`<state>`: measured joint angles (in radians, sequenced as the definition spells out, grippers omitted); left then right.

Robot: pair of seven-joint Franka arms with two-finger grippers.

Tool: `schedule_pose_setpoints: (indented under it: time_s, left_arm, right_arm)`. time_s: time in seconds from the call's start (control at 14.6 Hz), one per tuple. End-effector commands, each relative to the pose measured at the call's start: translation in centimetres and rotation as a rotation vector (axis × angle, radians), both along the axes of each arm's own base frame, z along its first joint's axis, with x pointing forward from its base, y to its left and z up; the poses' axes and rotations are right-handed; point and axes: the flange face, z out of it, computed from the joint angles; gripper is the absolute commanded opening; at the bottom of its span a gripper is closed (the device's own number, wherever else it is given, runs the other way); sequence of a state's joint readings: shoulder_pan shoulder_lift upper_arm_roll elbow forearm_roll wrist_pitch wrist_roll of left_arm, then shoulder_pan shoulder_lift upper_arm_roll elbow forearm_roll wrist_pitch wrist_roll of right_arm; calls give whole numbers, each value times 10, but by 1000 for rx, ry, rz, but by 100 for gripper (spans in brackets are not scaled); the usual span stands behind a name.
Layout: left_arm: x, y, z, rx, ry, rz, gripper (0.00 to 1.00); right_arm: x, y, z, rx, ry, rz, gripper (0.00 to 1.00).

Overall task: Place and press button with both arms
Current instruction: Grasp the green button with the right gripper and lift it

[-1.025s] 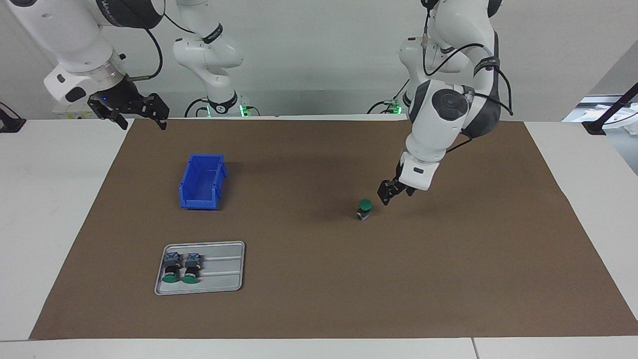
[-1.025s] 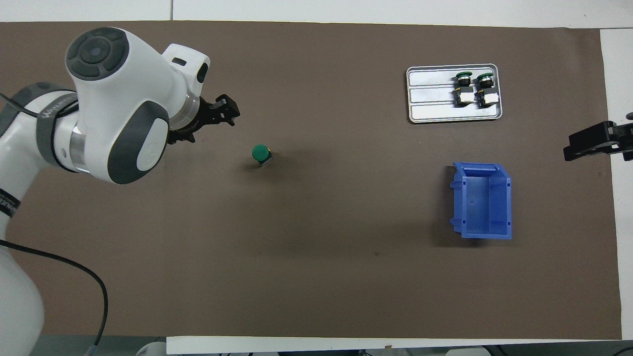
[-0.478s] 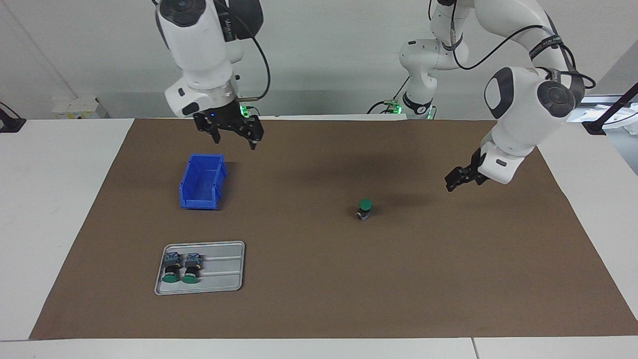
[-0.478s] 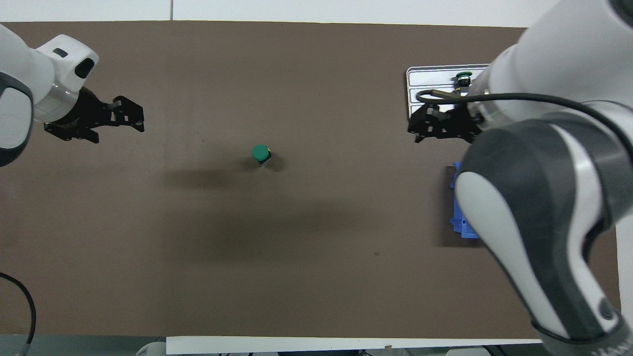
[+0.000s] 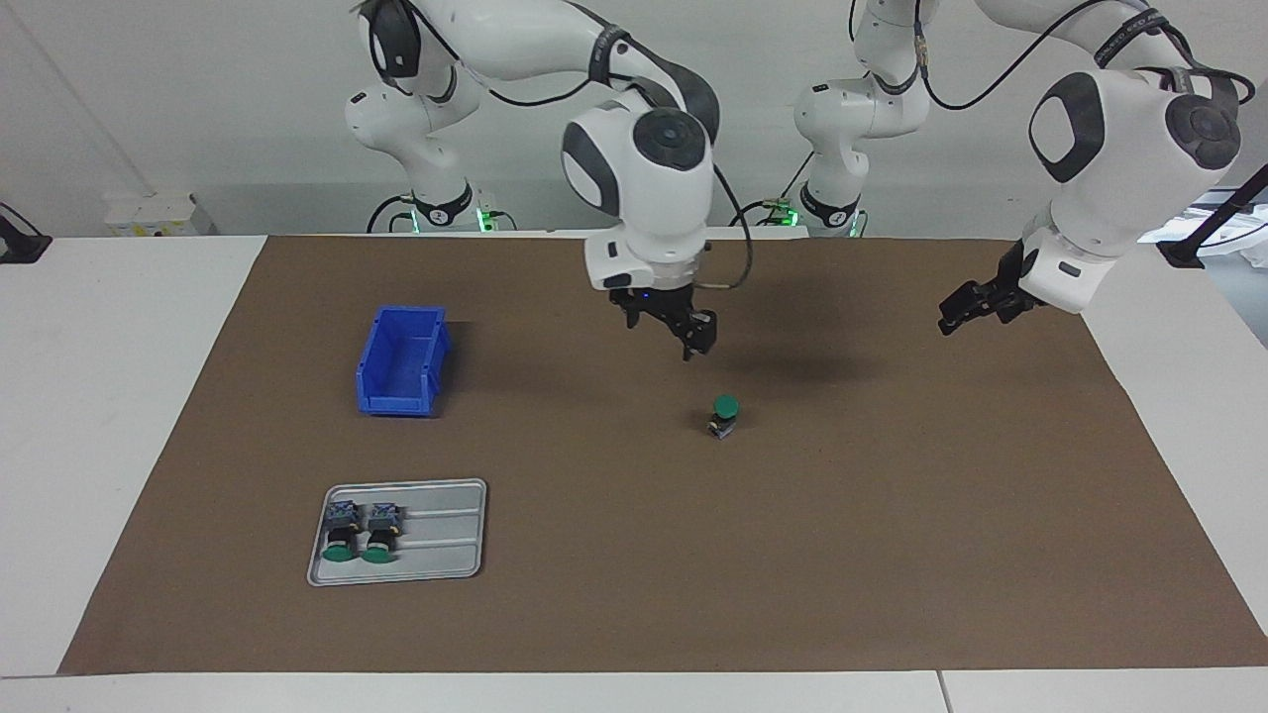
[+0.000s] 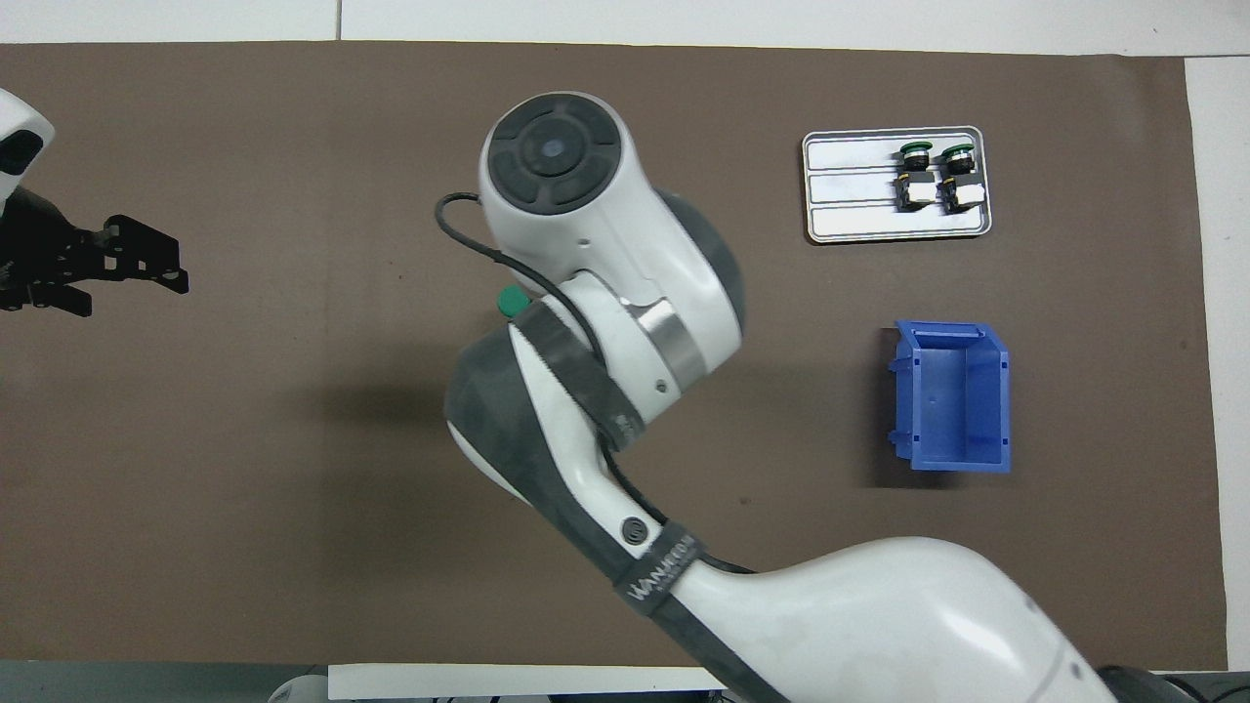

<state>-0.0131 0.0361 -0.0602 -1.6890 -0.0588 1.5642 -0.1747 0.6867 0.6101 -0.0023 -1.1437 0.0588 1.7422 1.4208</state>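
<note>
Button (image 5: 725,414) stood upright on the brown mat (image 5: 892,555) near the middle of the worktop, green cap up, touched by neither gripper. From overhead a small part of it was hidden under the right arm's wrist; most of the green cap (image 6: 509,302) showed there.

The right gripper (image 5: 680,329) hung in the air over the mat, just beside the button and above it toward the robots' edge. Its jaws looked spread and held nothing, though they were seen slantwise and small. In the overhead view this gripper was wholly covered by its own arm.

The left gripper (image 5: 969,306) hovered over the mat toward the left arm's end, well apart from the button, jaws apart and empty. Overhead (image 6: 117,264) its arm was cut off by the picture's edge.

Counted: three buttons in all, one on the mat and two spare buttons (image 5: 360,528) lying side by side in one grey tray (image 5: 446,564) near the worktop's corner at the right arm's end; one blue bin (image 5: 401,360), open and nearer the robots than the tray; two working arms.
</note>
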Motion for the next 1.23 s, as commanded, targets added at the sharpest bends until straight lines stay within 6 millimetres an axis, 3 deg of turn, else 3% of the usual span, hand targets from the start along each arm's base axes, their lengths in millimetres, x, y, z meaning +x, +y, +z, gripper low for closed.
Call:
schedule_pose_setpoints:
  time_s: [0.0, 0.34, 0.55, 0.61, 0.89, 1.02, 1.16]
  left_arm:
    - [-5, 4, 29, 48, 16, -32, 99]
    - [-22, 7, 44, 55, 17, -115, 99]
    - [-25, 8, 44, 55, 27, -116, 99]
    - [-26, 9, 47, 56, 21, -113, 99]
    - [-26, 11, 47, 57, 20, -112, 99]
    - [-26, 19, 48, 57, 19, -96, 99]
    - [-29, 22, 51, 57, 22, -92, 99]
  right_arm:
    - [14, 28, -25, 29, -37, -88, 99]
    - [23, 38, -66, 51, -70, -101, 99]
    - [23, 41, -93, 51, -69, -100, 99]
    - [15, 50, -102, 45, -62, -86, 99]
    - [17, 50, -107, 56, -66, -88, 99]
    - [15, 50, -118, 53, -66, -84, 92]
    - [13, 52, -125, 64, -77, -79, 77]
